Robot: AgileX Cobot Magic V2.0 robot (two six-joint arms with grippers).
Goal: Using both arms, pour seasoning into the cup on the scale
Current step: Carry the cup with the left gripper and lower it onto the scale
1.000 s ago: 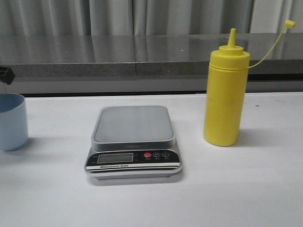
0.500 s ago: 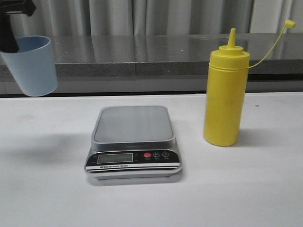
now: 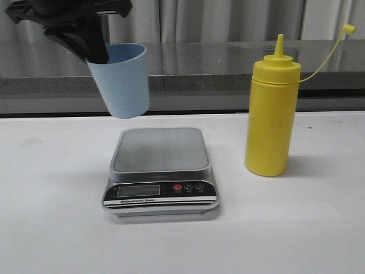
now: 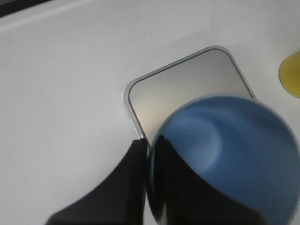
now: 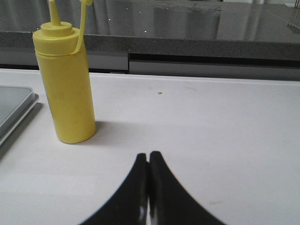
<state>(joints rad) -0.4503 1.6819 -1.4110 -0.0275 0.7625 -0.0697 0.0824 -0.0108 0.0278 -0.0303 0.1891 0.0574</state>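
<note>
My left gripper (image 3: 96,48) is shut on the rim of the pale blue cup (image 3: 122,81), one finger inside it and one outside. It holds the cup upright in the air, above and just left of the scale (image 3: 161,170). In the left wrist view the gripper (image 4: 149,143) pinches the cup (image 4: 234,140) over the grey platform (image 4: 187,89). The yellow seasoning bottle (image 3: 271,120) stands on the table right of the scale, its cap hanging on its tether. It also shows in the right wrist view (image 5: 65,84). My right gripper (image 5: 149,157) is shut and empty, low over the table, to the bottle's right.
A dark stone counter (image 3: 188,63) runs along the back of the white table (image 3: 57,228), with curtains behind it. The scale's display and buttons face the front.
My left gripper has lifted the cup off the table at the far left and carried it right, to above the scale's left side. The bottle and scale have not moved.
</note>
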